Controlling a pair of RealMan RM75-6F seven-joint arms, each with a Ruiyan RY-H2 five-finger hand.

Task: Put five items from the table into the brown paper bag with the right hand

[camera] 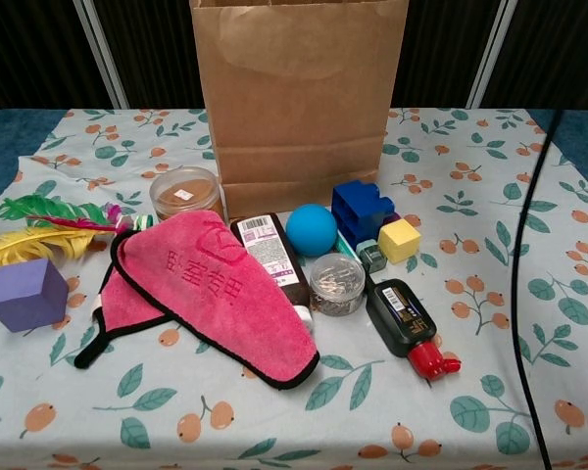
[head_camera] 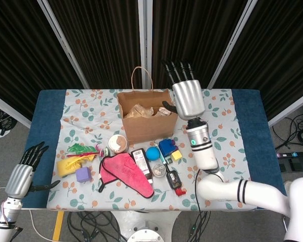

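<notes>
hanging off the counter's 8 o'clock corner, the left hand holds nothing, fingers loosely apart. a purple cube lies at 9 o'clock of the pink cloth; a blue ball sits at 2 o'clock of it. the brown paper bag stands upright at the centre, a crumpled packet inside. at its 2 o'clock corner the right hand hovers empty, fingers straight and spread.
</notes>
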